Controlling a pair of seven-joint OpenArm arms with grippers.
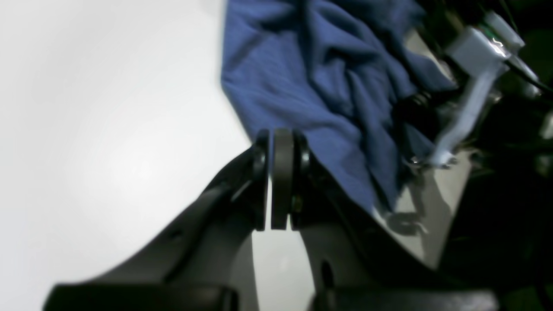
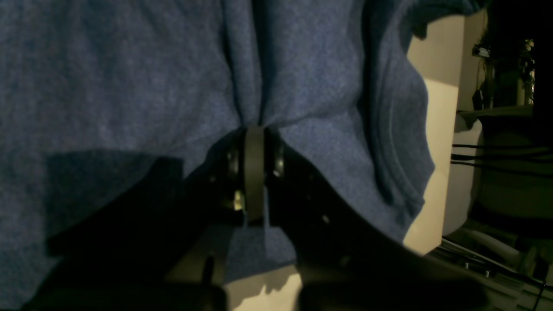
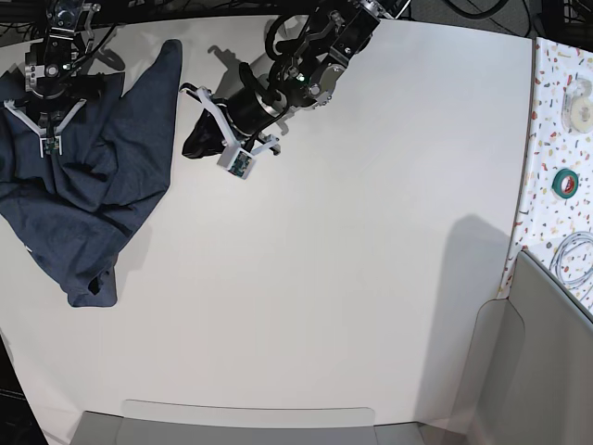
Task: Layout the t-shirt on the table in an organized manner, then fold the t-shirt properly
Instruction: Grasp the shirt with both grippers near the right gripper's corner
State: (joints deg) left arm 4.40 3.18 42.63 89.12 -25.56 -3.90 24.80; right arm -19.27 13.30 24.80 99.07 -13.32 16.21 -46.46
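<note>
Your right gripper pinches the t-shirt to spread it across the table.

base: bright, even light, soft shadows at 4 o'clock | left wrist: blurry, table glows white | right wrist: dim, big dark shadow at 7 o'clock

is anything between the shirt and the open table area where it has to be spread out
Nothing visible blocks it. The t-shirt lies bunched at the table's left edge in the base view, and the surface beside it is bare. Only the right gripper is already at the cloth.
</note>
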